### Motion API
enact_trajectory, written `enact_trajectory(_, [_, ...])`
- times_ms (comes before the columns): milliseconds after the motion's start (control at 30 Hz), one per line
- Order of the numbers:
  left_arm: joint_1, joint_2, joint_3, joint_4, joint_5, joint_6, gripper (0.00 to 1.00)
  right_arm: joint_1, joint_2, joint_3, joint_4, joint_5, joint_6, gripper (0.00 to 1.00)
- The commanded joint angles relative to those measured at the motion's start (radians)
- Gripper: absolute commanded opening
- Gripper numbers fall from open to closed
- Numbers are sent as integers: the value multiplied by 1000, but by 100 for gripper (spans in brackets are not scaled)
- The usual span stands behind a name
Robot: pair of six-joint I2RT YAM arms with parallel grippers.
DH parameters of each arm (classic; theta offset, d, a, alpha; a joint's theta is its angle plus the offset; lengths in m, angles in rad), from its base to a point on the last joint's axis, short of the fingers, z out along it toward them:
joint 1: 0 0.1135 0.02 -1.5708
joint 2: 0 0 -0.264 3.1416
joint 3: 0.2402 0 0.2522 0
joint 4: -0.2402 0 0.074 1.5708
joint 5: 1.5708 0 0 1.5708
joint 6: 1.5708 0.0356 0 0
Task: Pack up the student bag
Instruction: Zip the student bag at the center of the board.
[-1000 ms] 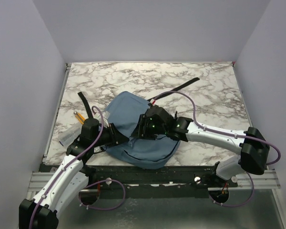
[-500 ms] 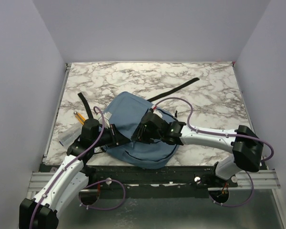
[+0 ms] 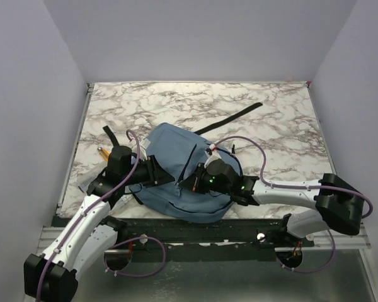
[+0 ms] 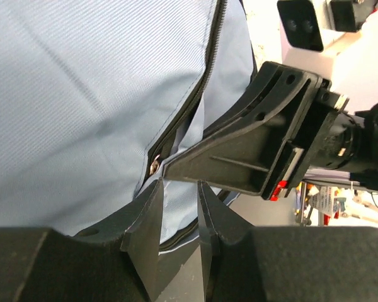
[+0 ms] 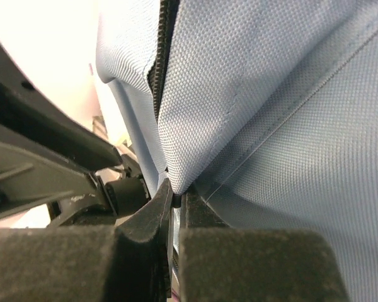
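Observation:
The student bag (image 3: 170,154), a soft dusty-blue backpack with black zip trim, lies flat near the table's front edge. My right gripper (image 3: 189,182) is shut on a fold of its fabric; the right wrist view shows the fold (image 5: 195,157) pinched at the closed fingertips (image 5: 175,200). My left gripper (image 3: 162,174) faces it from the left. Its jaws (image 4: 179,184) stand a narrow gap apart beside the zip line (image 4: 183,119), with blue fabric (image 4: 82,94) seen beyond them and nothing pinched. The right gripper's black finger (image 4: 252,151) sits just past the left fingertips.
A yellow pencil (image 3: 104,153) and a clear plastic item (image 3: 88,182) lie at the left edge. One black strap (image 3: 113,137) trails left of the bag, another (image 3: 233,118) runs toward the far right. Grey walls enclose the marble table (image 3: 271,126).
My right gripper has moved nearer and closed on the bag's fabric. The left gripper has shifted slightly farther and its jaws have parted a little. The bag has bunched and shifted.

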Motion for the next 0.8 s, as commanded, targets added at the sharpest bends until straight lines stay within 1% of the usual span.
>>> enact_trajectory(0, [0,81,66,-22,81,77,30,4,0,-111,433,-139,-123,1])
enact_trajectory(33, [0,103,73,-20,106,90,30,4,11,-142,563,-170,-132,1])
enact_trajectory(67, [0,124,81,-22,128,101,29,4,23,-171,643,-183,-135,1])
enact_trajectory(133, [-1,155,91,-40,150,118,26,1,49,-190,746,-200,-134,1])
enact_trajectory(200, [0,156,81,-42,156,122,26,2,71,-189,779,-215,-140,1])
enact_trajectory(367, [0,119,65,-50,87,137,38,-4,101,-202,842,-239,-112,0])
enact_trajectory(500, [0,138,72,-50,47,150,46,-10,102,-209,847,-248,-106,1])
enact_trajectory(633, [0,159,90,-44,36,167,52,-17,109,-216,866,-261,-102,1])
enact_trajectory(700, [0,163,89,-43,32,172,56,-21,118,-220,886,-274,-97,1])
enact_trajectory(767, [0,182,78,-31,73,165,60,-26,125,-223,900,-282,-90,1])
